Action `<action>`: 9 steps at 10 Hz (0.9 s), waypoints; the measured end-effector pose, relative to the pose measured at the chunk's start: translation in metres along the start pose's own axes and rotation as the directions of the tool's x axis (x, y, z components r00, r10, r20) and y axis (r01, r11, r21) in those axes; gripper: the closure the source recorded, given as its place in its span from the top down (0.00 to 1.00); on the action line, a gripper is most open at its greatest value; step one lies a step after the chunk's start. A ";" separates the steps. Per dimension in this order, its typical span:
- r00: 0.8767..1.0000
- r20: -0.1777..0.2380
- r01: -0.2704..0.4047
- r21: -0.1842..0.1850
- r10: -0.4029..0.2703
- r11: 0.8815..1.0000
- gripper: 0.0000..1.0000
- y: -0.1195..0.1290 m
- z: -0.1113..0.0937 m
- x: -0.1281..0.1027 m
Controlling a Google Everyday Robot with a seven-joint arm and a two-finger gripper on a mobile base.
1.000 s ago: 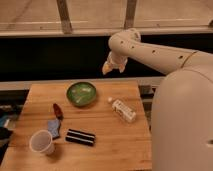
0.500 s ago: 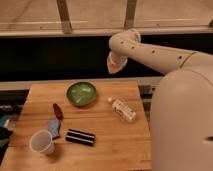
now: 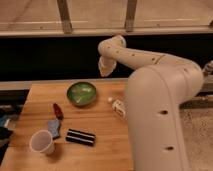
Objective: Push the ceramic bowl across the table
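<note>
The ceramic bowl [image 3: 82, 93], round and glossy green with a darker rim, sits on the far middle part of the light-brown wooden table [image 3: 105, 145]. My gripper [image 3: 105, 67] hangs at the end of the white arm, above and behind the table's far edge, up and to the right of the bowl. It is well clear of the bowl and touches nothing.
A translucent white plastic cup [image 3: 42, 142] stands at the front left. A black striped packet [image 3: 80, 137], a blue-grey item [image 3: 53, 126], a red item [image 3: 58, 111] and a small white bottle [image 3: 117, 105] lie on the table. My white arm body covers the table's right side.
The arm has swung the gripper slightly to the left and down, closer to the bowl. The bowl and other objects have not moved.
</note>
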 end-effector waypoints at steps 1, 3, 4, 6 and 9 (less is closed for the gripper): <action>0.999 -0.037 0.005 0.010 -0.005 1.000 0.00 0.001 0.017 0.001; 0.995 -0.104 -0.002 0.027 0.004 1.000 0.00 -0.002 0.029 0.004; 0.990 -0.142 -0.007 0.035 0.012 0.999 0.00 -0.004 0.032 0.008; 0.988 -0.155 -0.008 0.038 0.014 0.999 0.00 -0.005 0.034 0.009; 0.986 -0.167 -0.015 0.037 0.021 0.999 0.00 -0.008 0.036 0.011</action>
